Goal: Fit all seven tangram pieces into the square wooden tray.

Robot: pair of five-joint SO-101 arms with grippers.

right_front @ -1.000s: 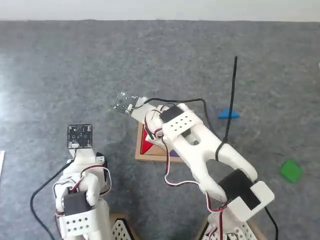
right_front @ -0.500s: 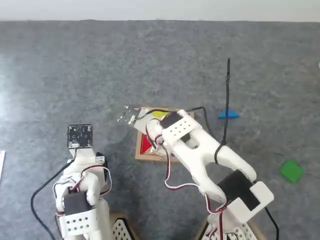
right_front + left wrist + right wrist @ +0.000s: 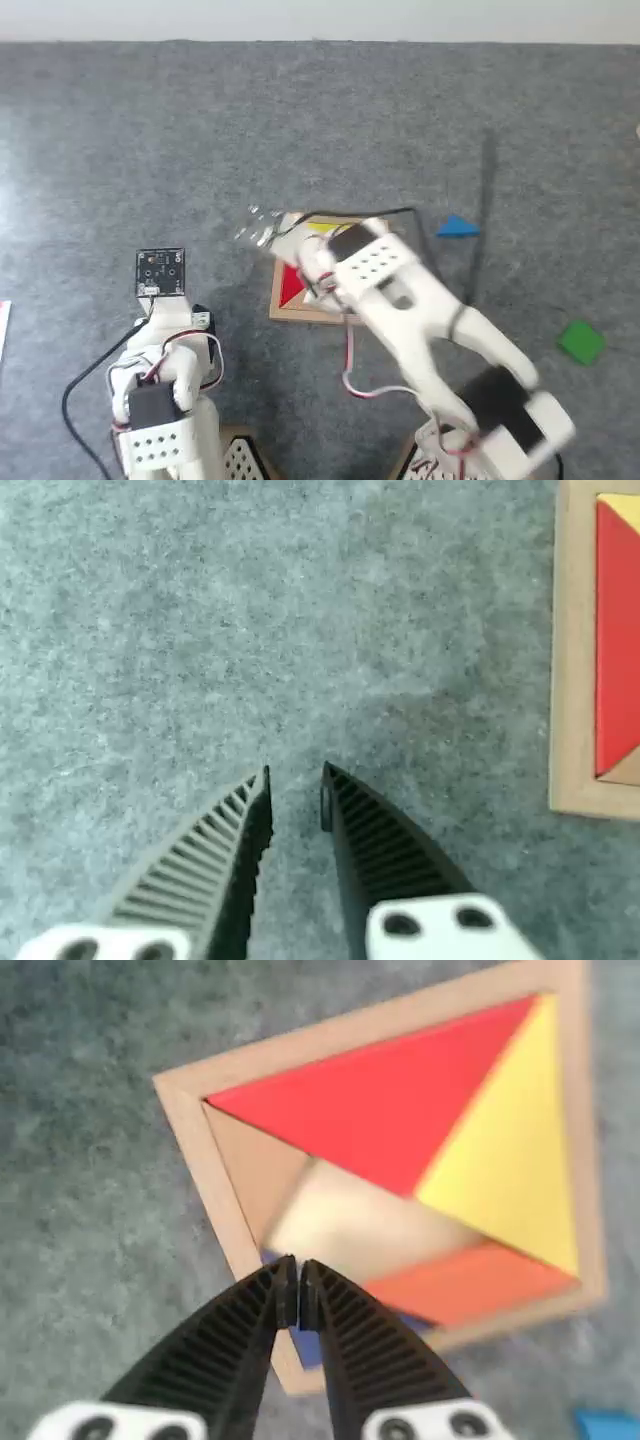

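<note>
Left hand: fingers slightly parted, nothing between them, low over bare grey worktop. Open felt on its far and left sides; tray rim just beside.
Wooden tray mid-worktop: red triangle, yellow triangle, orange piece inside; middle bare wood.
Right hand: fingers closed together, empty, over tray by its rim.
Blue triangle loose right of tray.
Green square well apart, near worktop's right edge.
Since earlier: right arm's elbow shifted right, yellow triangle uncovered; left arm unmoved.

White plastic arms carry black servos, black cables and ribbed black fingers
</note>
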